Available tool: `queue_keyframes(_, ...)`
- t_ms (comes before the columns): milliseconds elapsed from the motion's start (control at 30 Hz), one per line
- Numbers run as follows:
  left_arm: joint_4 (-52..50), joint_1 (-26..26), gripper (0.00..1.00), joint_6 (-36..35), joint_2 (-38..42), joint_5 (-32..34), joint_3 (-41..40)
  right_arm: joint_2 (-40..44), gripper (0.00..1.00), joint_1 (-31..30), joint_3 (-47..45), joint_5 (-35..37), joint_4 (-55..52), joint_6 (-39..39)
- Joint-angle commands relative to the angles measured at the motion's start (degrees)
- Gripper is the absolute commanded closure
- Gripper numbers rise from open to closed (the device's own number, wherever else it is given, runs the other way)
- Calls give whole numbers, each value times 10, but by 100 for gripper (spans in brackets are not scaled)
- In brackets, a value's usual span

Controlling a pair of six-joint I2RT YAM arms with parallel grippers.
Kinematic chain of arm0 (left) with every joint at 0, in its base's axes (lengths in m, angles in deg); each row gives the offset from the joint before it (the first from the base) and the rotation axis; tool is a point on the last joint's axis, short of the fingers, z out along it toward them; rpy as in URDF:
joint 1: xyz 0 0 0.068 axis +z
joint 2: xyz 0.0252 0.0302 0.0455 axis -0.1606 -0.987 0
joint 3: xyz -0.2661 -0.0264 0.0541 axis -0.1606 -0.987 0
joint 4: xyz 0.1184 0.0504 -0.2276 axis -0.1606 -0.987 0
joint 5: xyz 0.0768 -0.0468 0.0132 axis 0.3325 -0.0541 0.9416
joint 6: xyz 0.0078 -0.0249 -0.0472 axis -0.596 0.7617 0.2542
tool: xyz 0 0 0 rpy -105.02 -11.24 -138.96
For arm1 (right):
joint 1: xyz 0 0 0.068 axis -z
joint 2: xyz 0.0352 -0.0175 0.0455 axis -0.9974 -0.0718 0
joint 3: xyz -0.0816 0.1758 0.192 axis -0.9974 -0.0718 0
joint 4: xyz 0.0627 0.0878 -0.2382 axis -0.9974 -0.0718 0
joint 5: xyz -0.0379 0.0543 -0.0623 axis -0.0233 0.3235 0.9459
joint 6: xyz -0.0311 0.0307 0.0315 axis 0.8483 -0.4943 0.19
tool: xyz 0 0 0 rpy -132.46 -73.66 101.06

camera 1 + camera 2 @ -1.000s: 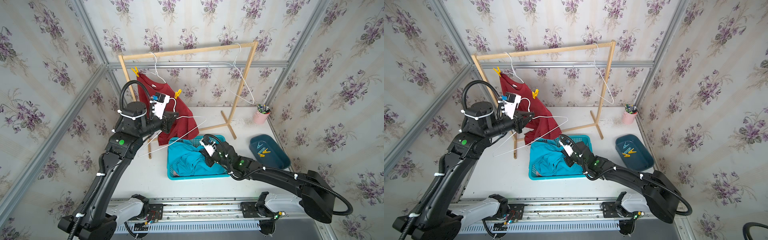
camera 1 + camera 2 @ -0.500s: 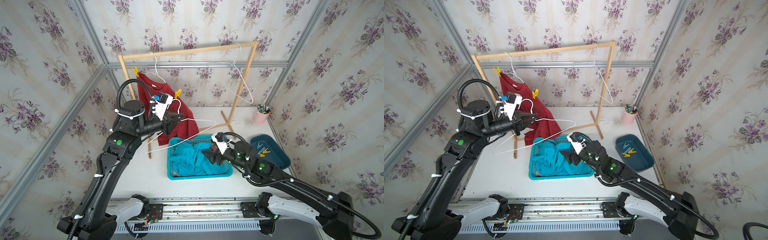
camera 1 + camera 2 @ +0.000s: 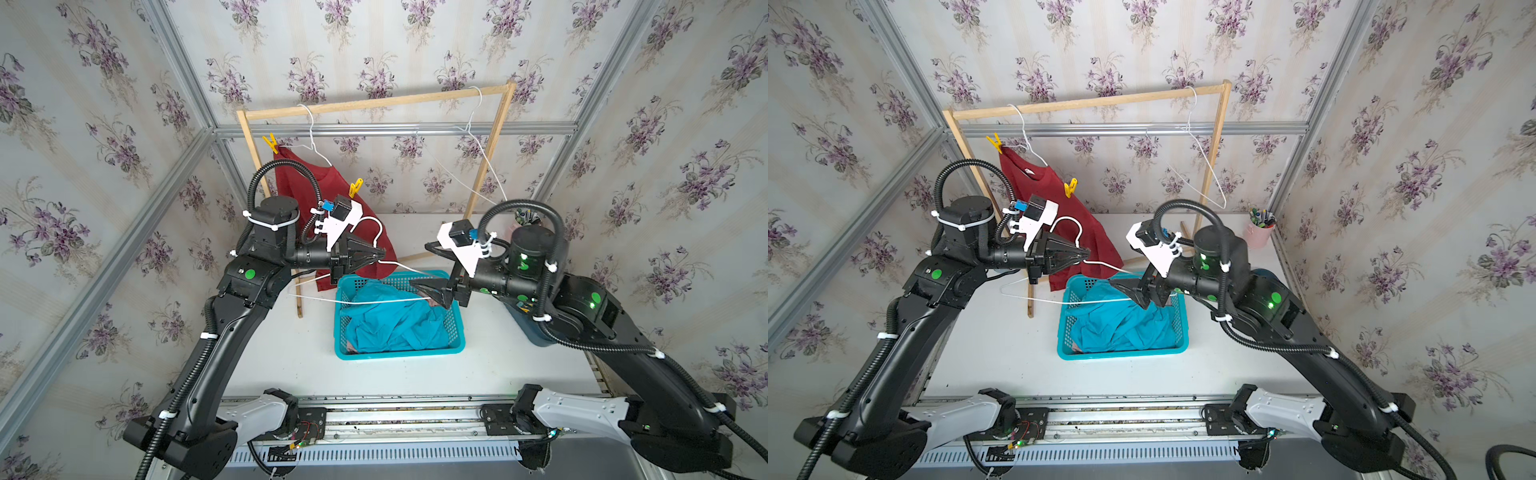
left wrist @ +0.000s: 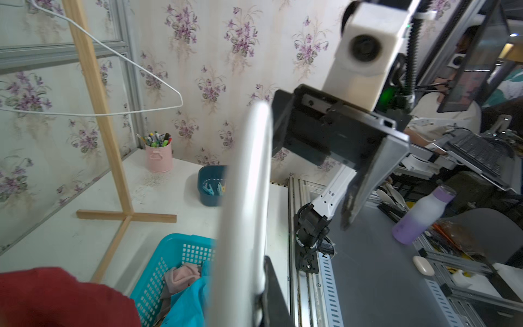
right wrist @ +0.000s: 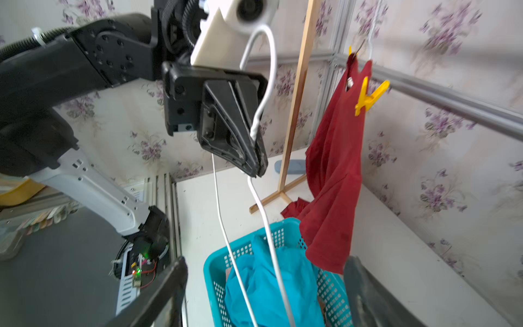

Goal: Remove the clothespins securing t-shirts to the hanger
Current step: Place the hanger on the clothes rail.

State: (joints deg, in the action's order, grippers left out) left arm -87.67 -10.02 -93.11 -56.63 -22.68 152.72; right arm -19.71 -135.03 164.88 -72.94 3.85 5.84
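Top views agree: at the wooden rack's left end the dark red t-shirt hangs pinned by two yellow clothespins. The left gripper stays clamped on a bare white hanger. The right gripper, shut down in the basket a second ago, has risen with its jaws spread round the hanger's end. The turquoise t-shirt lies in the basket, so probably it still has to be hung. The bench is bare along its front edge; the red hem crowds the basket's back left corner.

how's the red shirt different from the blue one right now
The red shirt hangs on a white hanger from the wooden rack; the blue shirt lies crumpled in the basket. Two yellow clothespins grip the red shirt; none show on the blue shirt. Both are plain cloth.
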Motion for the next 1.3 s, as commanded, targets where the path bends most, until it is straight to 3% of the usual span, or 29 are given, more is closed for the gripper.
queue_keyframes(0, 9, 1, 100, -9, -3, -68, 0, -33, 21, 13, 23, -69, -101, 20)
queue_keyframes(67, 9, 1, 100, -9, 1, -70, -4, -48, 29, 15, 25, -74, -102, 20)
queue_keyframes(133, 9, 1, 100, -13, 5, -68, -8, -57, 43, 17, 25, -89, -101, 20)
queue_keyframes(267, 8, 1, 100, -16, 4, -55, -14, -62, 100, 20, 21, -112, -88, 14)
queue_keyframes(333, 8, 1, 99, -18, 3, -47, -16, -59, 100, 22, 17, -110, -85, 11)
queue_keyframes(533, 7, -2, 79, -3, -2, -34, -17, -17, 100, 28, -21, -99, -55, -7)
queue_keyframes(633, 7, -10, 55, 0, -6, -37, -17, 16, 100, 33, -61, -121, -13, -32)
queue_keyframes(767, 7, -13, 3, 6, -1, -14, -17, 40, 100, 48, -87, -124, -3, -65)
queue_keyframes(867, 7, -12, 1, 1, 19, 28, -22, 58, 100, 57, -88, -89, -37, -80)
queue_keyframes(1100, 17, -13, 1, -34, 90, 230, -51, 95, 100, 72, -72, 66, -136, -120)
queue_keyframes(1267, 24, -14, 1, -66, 124, 269, -74, 95, 100, 76, -48, 132, -169, -131)
